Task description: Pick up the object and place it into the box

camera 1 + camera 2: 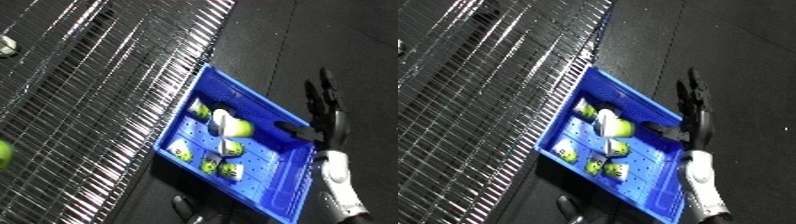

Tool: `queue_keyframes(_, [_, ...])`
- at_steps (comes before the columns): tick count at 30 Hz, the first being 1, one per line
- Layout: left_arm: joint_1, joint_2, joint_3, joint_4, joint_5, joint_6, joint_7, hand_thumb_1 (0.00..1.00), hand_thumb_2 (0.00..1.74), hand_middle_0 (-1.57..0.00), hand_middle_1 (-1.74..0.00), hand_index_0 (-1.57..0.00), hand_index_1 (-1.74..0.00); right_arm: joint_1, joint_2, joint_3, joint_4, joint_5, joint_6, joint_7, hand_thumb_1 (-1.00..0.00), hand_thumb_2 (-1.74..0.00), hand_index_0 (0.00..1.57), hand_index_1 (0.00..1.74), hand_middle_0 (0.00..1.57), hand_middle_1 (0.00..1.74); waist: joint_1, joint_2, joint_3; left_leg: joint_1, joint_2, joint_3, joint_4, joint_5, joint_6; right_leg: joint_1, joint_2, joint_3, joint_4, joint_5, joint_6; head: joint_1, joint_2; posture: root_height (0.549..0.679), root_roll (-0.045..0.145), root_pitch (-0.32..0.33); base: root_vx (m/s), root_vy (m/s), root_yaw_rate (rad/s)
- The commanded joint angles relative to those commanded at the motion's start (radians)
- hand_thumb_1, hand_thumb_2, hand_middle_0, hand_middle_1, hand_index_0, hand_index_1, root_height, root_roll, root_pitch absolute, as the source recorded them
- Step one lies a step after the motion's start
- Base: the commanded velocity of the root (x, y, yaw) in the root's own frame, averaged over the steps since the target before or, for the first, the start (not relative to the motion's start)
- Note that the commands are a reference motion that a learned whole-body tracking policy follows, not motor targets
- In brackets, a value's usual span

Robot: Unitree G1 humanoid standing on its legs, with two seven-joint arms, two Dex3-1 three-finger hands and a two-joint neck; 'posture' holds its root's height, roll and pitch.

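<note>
Several yellow-green objects with white packaging (233, 129) sit inside the blue rectangular plastic bin (289, 197); the biggest, a yellow-green and white cup, is in mid-air, dropping in near the bin's middle. Smaller ones lie toward the bin's lower corner and along its wall nearest the shelving.

Your right hand (327, 112), black on its white and silver forearm (336, 175), hangs just outside the bin's right wall. Fingers straight and spread, pointing away from you. Thumb reaches in toward the bin rim. It holds nothing.

Your left hand (187, 209) shows only as dark fingertips at the bottom edge, just below the bin's near corner. You cannot tell whether those fingers are spread or curled.

Silver wire-grid shelving (89, 100) runs along the bin's left side, touching or almost touching its long wall. One more yellow-green round object (4, 154) lies on the wire at the far left edge, well apart from the bin. The bin rests on a dark floor surface (302, 45).
</note>
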Motion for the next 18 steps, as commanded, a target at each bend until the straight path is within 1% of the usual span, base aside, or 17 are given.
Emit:
queue_keyframes(3, [-0.002, 0.001, 0.000, 0.004, -0.006, -0.002, 0.002, 1.00, 1.74, -1.57, -1.74, -1.57, -1.74, 0.004, -0.005, -0.003, 0.023, 0.011, -0.003, -0.001, 0.00, 0.00, 0.00, 0.00, 0.00, 0.00, 0.002, 0.000, 0.000, -0.004, -0.001, -0.005, 0.003, 0.005, -0.0008, -0.004, 0.0032, -0.001, 0.008, -0.003, -0.0026, -0.010, -0.007, 0.664, 0.094, 0.034, 0.018, 0.002, 0.031])
queue_keyframes(6, [0.000, 0.002, -0.001, 0.002, -0.014, -0.002, 0.009, 1.00, 1.74, -1.57, -1.74, -1.57, -1.74, 0.007, -0.002, 0.000, 0.024, 0.019, -0.002, 0.005, 0.00, 0.00, 0.00, 0.00, 0.00, 0.00, 0.008, -0.003, 0.000, -0.010, -0.002, -0.013, 0.007, 0.013, -0.0016, -0.008, 0.0079, -0.006, 0.018, -0.008, -0.0078, -0.056, -0.018, 0.663, 0.095, 0.033, 0.037, -0.015, 0.075])
queue_keyframes(7, [0.006, 0.003, 0.000, -0.004, -0.016, -0.001, 0.014, 1.00, 1.74, -1.57, -1.74, -1.57, -1.74, 0.010, 0.003, 0.006, 0.004, 0.004, 0.003, 0.010, 0.00, 0.00, 0.00, 0.00, 0.00, 0.00, 0.012, -0.006, 0.000, -0.013, -0.002, -0.017, 0.007, 0.019, -0.0024, -0.008, 0.0095, -0.010, 0.019, -0.009, -0.0099, -0.118, -0.019, 0.663, 0.095, 0.033, 0.049, -0.045, 0.135])
queue_keyframes(8, [0.014, 0.004, 0.003, -0.013, -0.018, 0.000, 0.020, 1.00, 1.74, -1.57, -1.74, -1.57, -1.74, 0.013, 0.010, 0.019, -0.034, -0.024, 0.014, 0.016, 0.00, 0.00, 0.00, 0.00, 0.00, 0.00, 0.017, -0.012, 0.000, -0.017, 0.000, -0.022, 0.007, 0.026, -0.0035, -0.008, 0.0110, -0.016, 0.020, -0.012, -0.0130, -0.218, 0.010, 0.662, 0.095, 0.033, 0.047, -0.080, 0.184])
queue_keyframes(10, [0.033, 0.005, 0.011, -0.030, -0.016, 0.001, 0.026, 1.00, 1.74, -1.57, -1.74, -1.57, -1.74, 0.021, 0.029, 0.046, -0.125, -0.085, 0.042, 0.034, 0.00, 0.00, 0.00, 0.00, 0.00, 0.00, 0.029, -0.025, -0.001, -0.026, 0.003, -0.033, 0.007, 0.036, -0.0043, -0.010, 0.0139, -0.026, 0.025, -0.017, -0.0188, -0.284, 0.039, 0.661, 0.095, 0.032, 0.030, -0.094, 0.192])
queue_keyframes(11, [0.042, 0.006, 0.015, -0.040, -0.014, 0.003, 0.028, 1.00, 1.74, -1.57, -1.74, -1.57, -1.74, 0.024, 0.040, 0.063, -0.176, -0.117, 0.059, 0.045, 0.00, 0.00, 0.00, 0.00, 0.00, 0.00, 0.036, -0.033, -0.001, -0.030, 0.005, -0.039, 0.006, 0.040, -0.0036, -0.012, 0.0156, -0.032, 0.030, -0.021, -0.0213, -0.333, 0.059, 0.661, 0.094, 0.032, 0.013, -0.117, 0.223])
queue_keyframes(12, [0.046, 0.007, 0.019, -0.048, -0.011, 0.006, 0.029, 1.00, 1.74, -1.57, -1.74, -1.57, -1.74, 0.026, 0.049, 0.077, -0.220, -0.138, 0.076, 0.053, 0.00, 0.00, 0.00, 0.00, 0.00, 0.00, 0.042, -0.040, -0.001, -0.036, 0.007, -0.044, 0.006, 0.041, -0.0022, -0.016, 0.0173, -0.037, 0.036, -0.024, -0.0232, -0.369, 0.065, 0.660, 0.093, 0.033, -0.016, -0.115, 0.200])
queue_keyframes(13, [0.047, 0.008, 0.021, -0.053, -0.007, 0.009, 0.030, 1.00, 1.74, -1.57, -1.74, -1.57, -1.74, 0.026, 0.057, 0.087, -0.250, -0.149, 0.089, 0.061, 0.00, 0.00, 0.00, 0.00, 0.00, 0.00, 0.048, -0.046, -0.002, -0.040, 0.009, -0.048, 0.005, 0.041, -0.0006, -0.020, 0.0183, -0.041, 0.041, -0.025, -0.0239, -0.395, 0.068, 0.660, 0.092, 0.035, -0.031, -0.098, 0.158])
queue_keyframes(15, [0.043, 0.011, 0.025, -0.058, 0.000, 0.015, 0.032, 1.00, 1.74, -1.57, -1.74, -1.57, -1.74, 0.019, 0.068, 0.111, -0.302, -0.171, 0.111, 0.073, 0.00, 0.00, 0.00, 0.00, 0.00, 0.00, 0.060, -0.058, -0.001, -0.051, 0.013, -0.057, 0.004, 0.046, 0.0007, -0.026, 0.0199, -0.050, 0.047, -0.026, -0.0246, -0.439, 0.071, 0.659, 0.089, 0.038, -0.039, -0.097, 0.146])
queue_keyframes(18, [0.034, 0.014, 0.026, -0.046, 0.008, 0.016, 0.031, 1.00, 1.74, -1.57, -1.74, -1.57, -1.74, 0.000, 0.081, 0.148, -0.351, -0.199, 0.131, 0.092, 0.00, 0.00, 0.00, 0.00, 0.00, 0.00, 0.078, -0.074, 0.000, -0.066, 0.019, -0.072, 0.010, 0.061, -0.0013, -0.029, 0.0220, -0.064, 0.055, -0.027, -0.0251, -0.502, 0.063, 0.658, 0.085, 0.039, -0.025, -0.087, 0.081])
